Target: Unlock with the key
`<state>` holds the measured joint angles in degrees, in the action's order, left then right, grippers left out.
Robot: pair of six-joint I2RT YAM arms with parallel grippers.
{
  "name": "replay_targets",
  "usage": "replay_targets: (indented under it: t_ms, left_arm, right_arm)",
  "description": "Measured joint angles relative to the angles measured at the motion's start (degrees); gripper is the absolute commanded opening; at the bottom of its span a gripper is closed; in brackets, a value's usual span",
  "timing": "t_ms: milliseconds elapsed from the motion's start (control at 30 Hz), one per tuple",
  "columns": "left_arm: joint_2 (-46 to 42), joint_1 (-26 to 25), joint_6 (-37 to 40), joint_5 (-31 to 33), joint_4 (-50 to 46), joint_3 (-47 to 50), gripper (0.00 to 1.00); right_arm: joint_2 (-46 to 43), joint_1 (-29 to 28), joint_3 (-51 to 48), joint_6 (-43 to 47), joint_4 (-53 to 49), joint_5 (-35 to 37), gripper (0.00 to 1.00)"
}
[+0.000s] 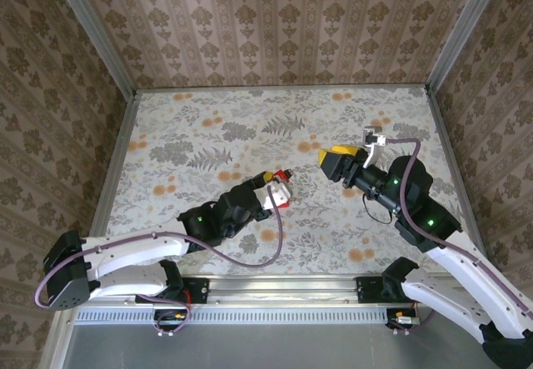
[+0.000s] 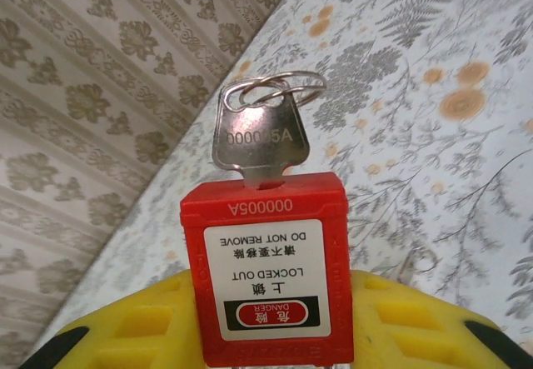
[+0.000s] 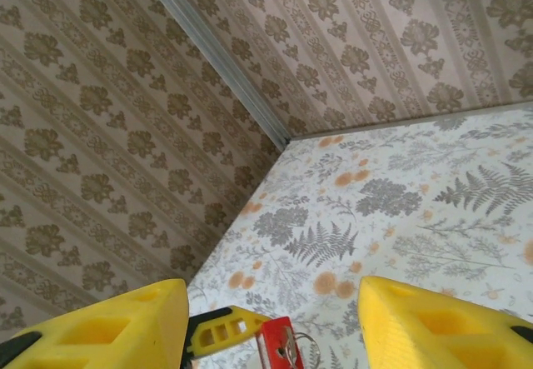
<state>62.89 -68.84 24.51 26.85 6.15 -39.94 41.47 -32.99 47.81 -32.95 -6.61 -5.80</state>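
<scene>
Top camera: the red padlock (image 1: pixel 278 191) is held clenched in the left gripper (image 1: pixel 268 187) at the near middle of the table (image 1: pixel 191 127). The right gripper (image 1: pixel 340 161) is positioned to the right of the lock, near it but apart, and is aimed toward it.

Left wrist camera: the padlock body is clamped between the yellow fingers (image 2: pixel 125 327). The key (image 2: pixel 260 140) is seated in the keyway on the end facing away from the claw, and its ring (image 2: pixel 275 88) is threaded through the bow. The shackle is hidden, so it cannot be told whether the lock has been released.

Right wrist camera: the right claw is spread wide, with nothing held between its fingers (image 3: pixel 100 327). The padlock and key are seen ahead, untouched.

Insertion is judged done. Gripping and turning the key, then freeing the shackle, are judged left.
</scene>
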Motion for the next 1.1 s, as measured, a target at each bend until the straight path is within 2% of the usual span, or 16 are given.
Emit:
replay_targets:
  t_ms: [267,500,600,800,933,1100]
  left_arm:
    - [5.6,-6.2,24.7,12.0,7.8,-0.8,0.28]
    - [9.2,-6.9,45.7,18.5,23.0,3.3,0.27]
    - [12.1,-7.0,52.0,19.8,28.2,5.2,0.27]
    - [15.5,-7.0,59.9,21.0,36.1,6.6,0.26]
    - [17.2,-7.0,63.5,21.5,41.4,6.6,0.26]
    - [17.7,-7.0,64.5,22.2,43.2,7.3,0.26]
  right_arm:
    - [2.8,2.9,-2.2,3.7,-3.0,-2.1,0.44]
    - [5.5,7.0,-7.0,4.3,-0.9,-8.5,0.4]
    - [6.9,7.3,-8.6,4.5,0.9,-11.4,0.39]
    - [8.5,7.3,-10.6,4.5,4.1,-15.9,0.31]
    - [10.2,7.3,-10.9,4.5,6.4,-18.4,0.3]
    - [11.4,7.3,-11.4,4.3,7.8,-20.8,0.29]
